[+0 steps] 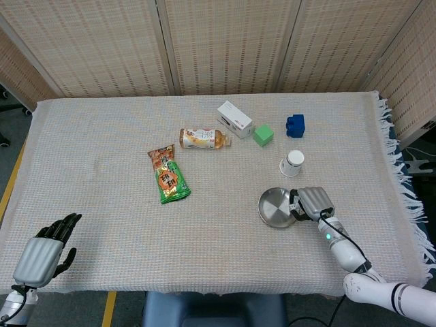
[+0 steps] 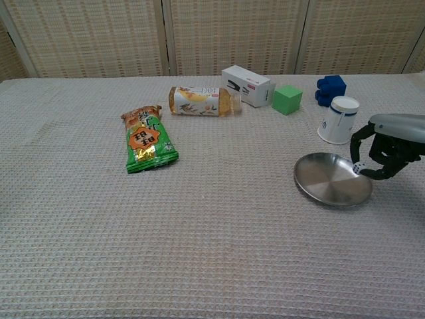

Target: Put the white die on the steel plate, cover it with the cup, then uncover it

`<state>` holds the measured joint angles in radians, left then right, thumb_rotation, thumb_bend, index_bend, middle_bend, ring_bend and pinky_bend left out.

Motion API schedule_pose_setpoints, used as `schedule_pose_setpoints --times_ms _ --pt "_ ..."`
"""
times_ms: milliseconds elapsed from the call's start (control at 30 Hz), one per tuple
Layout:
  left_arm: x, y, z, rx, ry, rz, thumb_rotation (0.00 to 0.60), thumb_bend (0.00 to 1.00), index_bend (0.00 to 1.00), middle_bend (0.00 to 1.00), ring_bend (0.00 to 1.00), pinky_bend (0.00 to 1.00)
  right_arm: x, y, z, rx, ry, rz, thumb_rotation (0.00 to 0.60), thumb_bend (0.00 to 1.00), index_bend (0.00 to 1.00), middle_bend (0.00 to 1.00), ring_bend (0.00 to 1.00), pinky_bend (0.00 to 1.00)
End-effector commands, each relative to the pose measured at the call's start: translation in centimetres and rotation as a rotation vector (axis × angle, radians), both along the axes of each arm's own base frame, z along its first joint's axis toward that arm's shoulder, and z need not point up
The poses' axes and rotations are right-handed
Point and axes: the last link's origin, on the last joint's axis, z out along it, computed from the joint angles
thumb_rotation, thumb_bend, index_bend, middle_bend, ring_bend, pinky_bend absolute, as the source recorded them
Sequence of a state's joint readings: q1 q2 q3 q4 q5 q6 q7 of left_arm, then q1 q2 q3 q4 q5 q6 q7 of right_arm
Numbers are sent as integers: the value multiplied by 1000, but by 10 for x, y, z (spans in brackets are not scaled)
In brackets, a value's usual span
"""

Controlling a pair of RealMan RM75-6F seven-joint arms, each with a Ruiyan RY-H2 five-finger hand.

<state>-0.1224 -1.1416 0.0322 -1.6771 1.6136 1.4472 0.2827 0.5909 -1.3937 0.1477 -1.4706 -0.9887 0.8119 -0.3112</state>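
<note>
**Tiny die held over the plate's edge**

Your right hand (image 2: 388, 147) pinches the white die (image 2: 358, 168) in its fingers (image 2: 359, 143). The die hangs just below the fingertips, over the near-hand edge of the steel plate (image 2: 329, 181). The cup (image 2: 338, 119) stands upside down just past the fingers, on the surface (image 2: 219, 232).

The die is small, hard and light. It will likely bounce or roll on the smooth steel, so let it go low and toward the middle of the plate. The cup looks like thin paper and would squash easily. Hold it softly around its sides.

The chest view shows the die and its dots. In the head view your right hand (image 1: 310, 203) hides the die, but you can see the hand sits at the rim of the plate (image 1: 274, 208). Only the head view shows your left hand (image 1: 46, 251), far away, fingers spread, holding nothing.
</note>
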Motion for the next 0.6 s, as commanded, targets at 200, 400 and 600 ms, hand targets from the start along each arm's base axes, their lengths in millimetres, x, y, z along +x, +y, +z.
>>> schedule_pose_setpoints --times_ms 200,400,600 --pt "0 0 0 -1 1 0 600 451 71 101 189 361 2 0 -12 29 -12 11 600 275 453 888 956 829" --pt "0 0 0 -2 1 1 600 451 71 101 189 361 6 0 -11 17 -46 39 600 218 352 888 956 829" --pt "0 0 -1 -4 2 -1 600 450 71 101 189 361 8 1 -8 -1 -64 57 600 173 282 888 954 829"
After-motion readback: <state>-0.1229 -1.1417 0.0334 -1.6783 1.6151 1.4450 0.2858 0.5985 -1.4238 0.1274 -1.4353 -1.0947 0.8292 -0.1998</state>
